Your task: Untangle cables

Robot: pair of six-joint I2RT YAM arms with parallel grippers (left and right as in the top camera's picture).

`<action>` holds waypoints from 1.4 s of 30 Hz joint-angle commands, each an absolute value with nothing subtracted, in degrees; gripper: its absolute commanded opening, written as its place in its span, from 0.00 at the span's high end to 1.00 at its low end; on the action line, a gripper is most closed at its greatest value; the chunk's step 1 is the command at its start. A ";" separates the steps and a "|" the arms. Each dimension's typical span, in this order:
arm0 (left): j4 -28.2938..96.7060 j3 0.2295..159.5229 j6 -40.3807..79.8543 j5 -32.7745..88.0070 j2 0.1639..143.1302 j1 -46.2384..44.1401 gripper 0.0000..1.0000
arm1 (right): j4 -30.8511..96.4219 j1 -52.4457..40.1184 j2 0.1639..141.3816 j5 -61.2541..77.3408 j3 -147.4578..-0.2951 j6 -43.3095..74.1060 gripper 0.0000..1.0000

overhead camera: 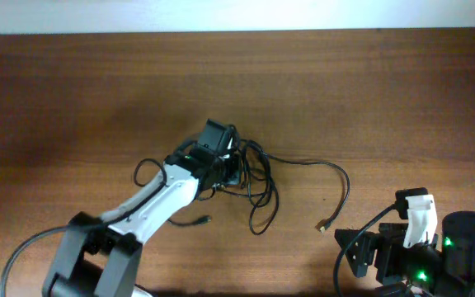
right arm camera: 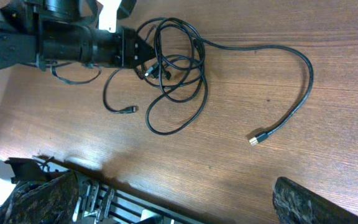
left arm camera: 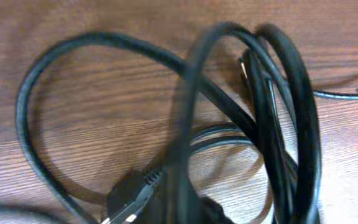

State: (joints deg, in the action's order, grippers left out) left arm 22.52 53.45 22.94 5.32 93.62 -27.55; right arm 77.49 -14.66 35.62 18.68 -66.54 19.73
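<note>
The cables (overhead camera: pixel 252 180) lie as a loose black knot in the middle of the table. One long strand runs right and ends in a small metal plug (overhead camera: pixel 323 224); another plug (overhead camera: pixel 204 220) lies at the lower left. My left gripper (overhead camera: pixel 231 169) is at the left side of the knot. In the left wrist view its dark fingertips (left arm camera: pixel 179 208) are close together around a blurred strand (left arm camera: pixel 188 124), with a plug end (left arm camera: pixel 135 199) beside them. In the right wrist view the knot (right arm camera: pixel 173 68) and the long strand's plug (right arm camera: pixel 257 139) show. My right gripper (right arm camera: pixel 179 205) is open and empty, away from the cables.
The right arm (overhead camera: pixel 423 247) sits folded at the table's front right. The left arm (overhead camera: pixel 151 202) reaches in from the front left. The table's front edge with a metal frame (right arm camera: pixel 123 199) shows below the right gripper. A pale wall borders the far edge (overhead camera: pixel 237 12).
</note>
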 commanded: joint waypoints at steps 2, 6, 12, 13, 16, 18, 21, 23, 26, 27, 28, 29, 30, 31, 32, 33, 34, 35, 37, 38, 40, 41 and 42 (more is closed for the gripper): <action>23.68 55.61 20.86 8.60 92.01 -26.74 1.00 | 77.41 -14.59 35.44 18.46 -66.87 20.05 0.01; 32.64 64.55 19.57 11.64 82.70 -25.65 1.00 | 75.31 -14.59 35.46 18.94 -66.04 20.08 0.01; 31.42 71.59 16.34 20.60 64.60 -25.71 1.00 | 65.47 -14.59 35.51 20.49 -55.90 30.98 0.01; 30.46 71.57 16.34 20.60 63.02 -25.71 1.00 | 63.16 -14.59 35.51 21.96 -53.87 32.45 0.01; 26.74 71.57 13.17 19.97 58.33 -25.71 1.00 | 52.36 -14.59 35.70 31.18 -46.11 32.69 0.01; 24.95 71.57 10.28 15.14 56.69 -25.71 1.00 | 48.42 -14.59 36.36 33.45 -42.02 33.28 0.01; 24.12 71.57 7.81 -2.55 55.88 -25.71 1.00 | 48.29 -14.59 37.98 33.47 -38.92 33.54 0.02; 24.05 71.57 7.81 -12.71 56.10 -25.71 1.00 | 48.66 -14.59 39.38 33.45 -37.26 33.52 0.01; 21.89 71.57 7.81 -26.72 57.82 -25.69 1.00 | 49.43 -14.59 42.68 33.39 -36.53 33.50 0.01; 20.29 71.57 7.81 -30.24 58.41 -25.69 1.00 | 49.41 -14.59 43.94 33.39 -36.53 33.50 0.01; 18.44 71.57 7.79 -33.32 58.96 -25.67 1.00 | 49.43 -14.59 45.21 33.21 -36.53 33.50 0.02; 15.84 71.57 7.79 -35.73 59.29 -25.30 1.00 | 49.43 -14.59 47.11 32.38 -36.53 33.50 0.01; 12.10 71.57 7.79 -36.38 59.40 -24.25 1.00 | 49.45 -14.59 48.53 31.88 -36.53 33.45 0.01; 9.61 71.57 7.79 -36.25 59.40 -23.44 1.00 | 49.45 -14.59 49.78 31.00 -36.53 33.47 0.01; 7.05 71.59 7.79 -36.23 59.27 -22.65 1.00 | 49.43 -14.59 51.09 30.33 -36.53 33.47 0.01; 3.79 71.59 7.79 -36.25 59.11 -21.76 1.00 | 49.43 -14.59 53.15 28.95 -36.53 33.45 0.01; 0.38 71.66 7.81 -36.23 58.70 -20.82 1.00 | 49.47 -14.59 55.46 28.75 -36.53 33.47 0.01; -2.09 71.77 7.81 -36.21 58.39 -20.16 1.00 | 49.43 -14.59 56.93 29.04 -36.53 33.50 0.01; -5.69 72.31 7.70 -35.64 57.52 -19.22 1.00 | 49.41 -14.59 60.45 29.34 -36.53 33.52 0.01; -6.44 73.28 6.46 -33.76 56.77 -18.74 1.00 | 49.01 -14.59 62.61 29.28 -36.53 33.50 0.01; -6.35 75.55 0.93 -29.50 55.18 -18.57 1.00 | 46.72 -14.59 65.93 29.34 -36.53 33.50 0.01; -5.98 76.42 -1.48 -29.43 54.41 -18.57 1.00 | 46.48 -14.59 67.37 29.32 -36.53 33.50 0.02; -4.80 77.34 -3.92 -30.65 53.63 -18.57 1.00 | 46.46 -14.59 68.99 29.30 -36.53 33.47 0.02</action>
State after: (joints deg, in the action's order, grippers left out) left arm -5.50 73.10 4.75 -32.10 57.01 -18.92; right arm 46.65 -14.66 65.87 29.87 -36.93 33.26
